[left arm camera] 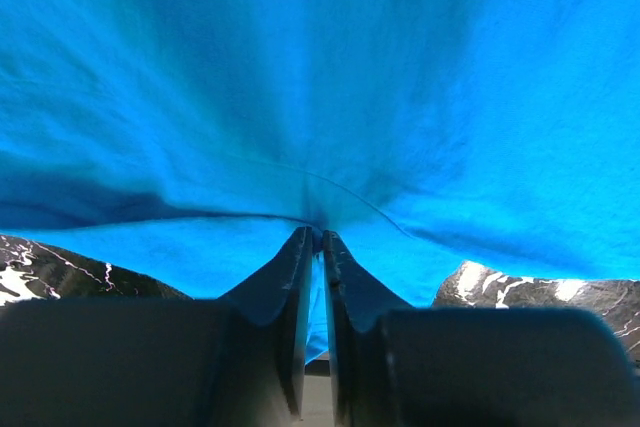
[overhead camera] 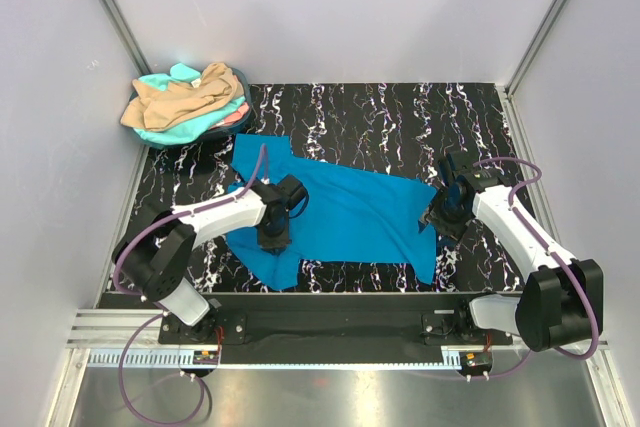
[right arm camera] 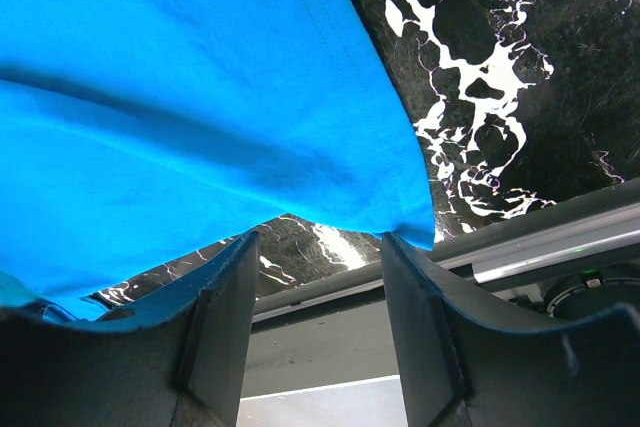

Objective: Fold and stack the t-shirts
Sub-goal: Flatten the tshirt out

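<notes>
A bright blue t-shirt (overhead camera: 350, 215) lies spread across the middle of the black marbled table (overhead camera: 400, 117). My left gripper (overhead camera: 275, 237) is at its left part, shut on a pinch of the blue cloth (left arm camera: 320, 97), which fans out from the jaws. My right gripper (overhead camera: 440, 215) is at the shirt's right edge, open, with the blue hem (right arm camera: 200, 97) lying just beyond the fingertips and nothing between the jaws. A pile of tan-beige (overhead camera: 185, 95), mint-turquoise (overhead camera: 180, 132) and coral-pink (overhead camera: 232, 115) shirts sits at the back left corner.
Grey walls enclose the table on three sides. A black rail (overhead camera: 340, 322) runs along the near edge between the arm bases; it shows in the right wrist view (right arm camera: 520, 247) just below the shirt's corner.
</notes>
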You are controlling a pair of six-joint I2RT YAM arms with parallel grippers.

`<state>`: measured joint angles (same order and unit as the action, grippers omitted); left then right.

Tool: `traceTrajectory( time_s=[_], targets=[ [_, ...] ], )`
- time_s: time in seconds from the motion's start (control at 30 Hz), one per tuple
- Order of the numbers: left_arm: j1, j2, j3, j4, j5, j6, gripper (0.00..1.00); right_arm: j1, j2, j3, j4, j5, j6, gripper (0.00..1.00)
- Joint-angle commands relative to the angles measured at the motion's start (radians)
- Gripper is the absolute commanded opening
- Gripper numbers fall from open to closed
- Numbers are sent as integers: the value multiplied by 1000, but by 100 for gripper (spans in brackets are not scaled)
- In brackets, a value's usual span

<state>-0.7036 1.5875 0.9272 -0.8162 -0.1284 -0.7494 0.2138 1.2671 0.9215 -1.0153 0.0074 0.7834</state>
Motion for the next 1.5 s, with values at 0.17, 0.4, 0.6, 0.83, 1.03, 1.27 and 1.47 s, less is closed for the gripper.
traceTrajectory(
  time_s=[0.17,0.4,0.6,0.83,1.03,1.27,1.47],
  targets=[
    [-4,20,-19,28,-11,4,24,1,-6,8,-2,9,11,59],
    [-4,20,-36,26,-43,-5,0,-1,-5,-9,6,-1,8,59],
    [-4,-150,31,-116,-174,-28,0,-1,17,-22,4,-3,2,58],
    [-2,-228,76,-100,-65,93,0,-1,115,-88,59,-70,22,39],
    [32,-208,70,-138,-85,151,0,-1,135,-121,35,-70,66,38],
    [124,-169,33,-107,-39,191,0,-1,222,-148,150,-84,59,43],
    [133,-133,-14,-55,22,177,13,-1,319,-92,159,-90,27,43]
  ],
)
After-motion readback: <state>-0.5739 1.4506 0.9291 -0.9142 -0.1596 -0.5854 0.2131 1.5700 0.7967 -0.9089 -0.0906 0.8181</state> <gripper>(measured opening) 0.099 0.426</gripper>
